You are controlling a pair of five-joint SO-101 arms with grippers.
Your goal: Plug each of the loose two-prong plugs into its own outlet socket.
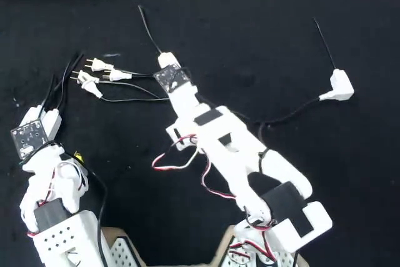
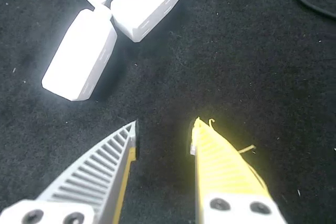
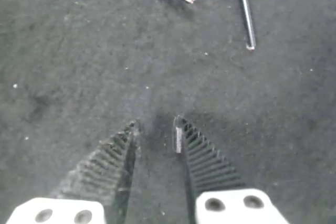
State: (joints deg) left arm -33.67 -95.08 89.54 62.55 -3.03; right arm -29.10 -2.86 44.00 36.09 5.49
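The loose two-prong plugs (image 1: 117,75) lay clustered on the black table (image 1: 250,42), with their prongs pointing away from the right gripper (image 3: 156,129). That gripper sat just beside the plugs, jaws spread and empty. Toward the arm bases from the plugs lay the white socket blocks (image 2: 79,61) — the left gripper (image 2: 164,129) hovered near these, jaws likewise spread, gripping nothing.

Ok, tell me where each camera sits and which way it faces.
High view: fixed above, looking down on the table, left arm, right arm and loose plugs.
Left wrist view: on the left wrist, facing down past the open left gripper at outlet blocks.
Right wrist view: on the right wrist, past the open right gripper at thin cables.
Shared: high and left wrist views show the outlet blocks.
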